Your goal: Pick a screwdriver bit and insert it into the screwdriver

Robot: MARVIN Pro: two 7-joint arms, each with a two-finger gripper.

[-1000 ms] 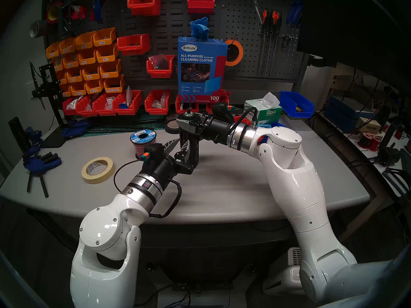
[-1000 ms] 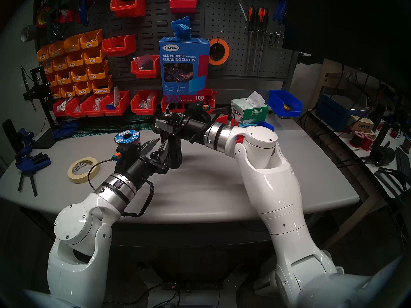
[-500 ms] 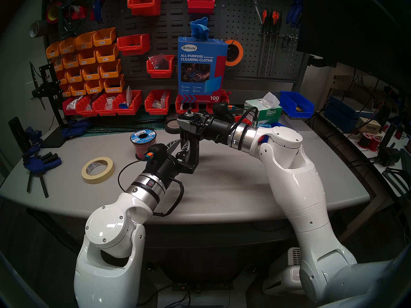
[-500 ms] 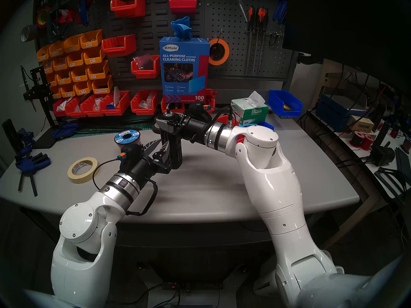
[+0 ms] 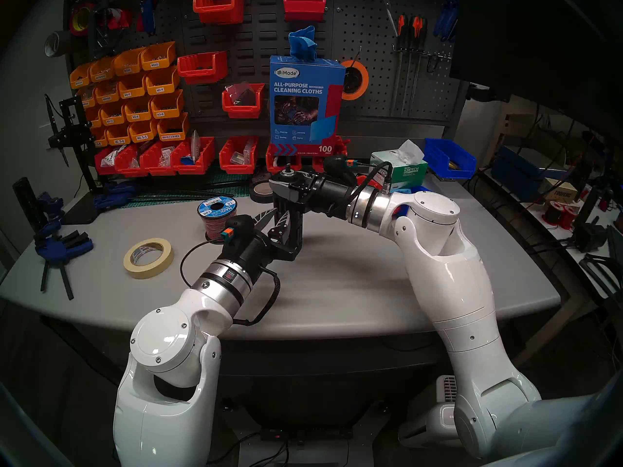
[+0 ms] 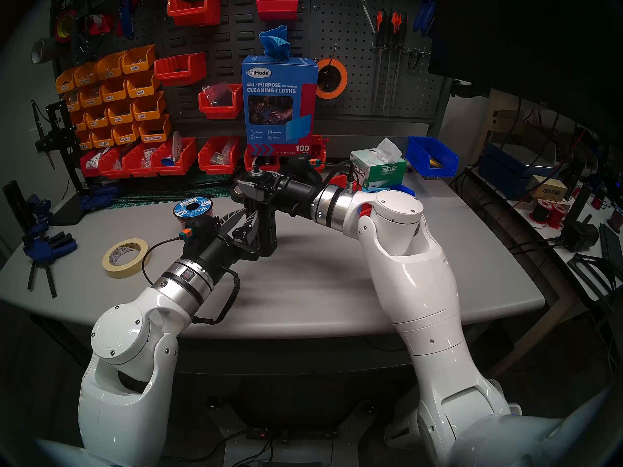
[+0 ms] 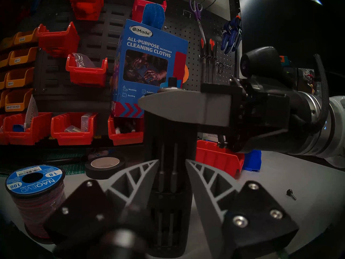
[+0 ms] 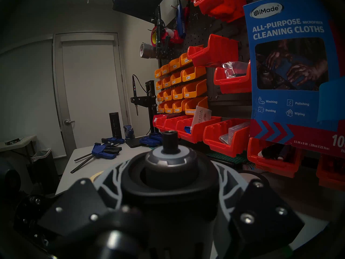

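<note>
Left end effector nearer screwdriver

Black slotted screwdriver stands upright on the table, silver bits inside.

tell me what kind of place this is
Most likely a workshop or electronics lab bench: a pegboard hung with hand tools, labelled orange parts bins of screws, and tape rolls and a wire spool on the grey worktable.
</note>
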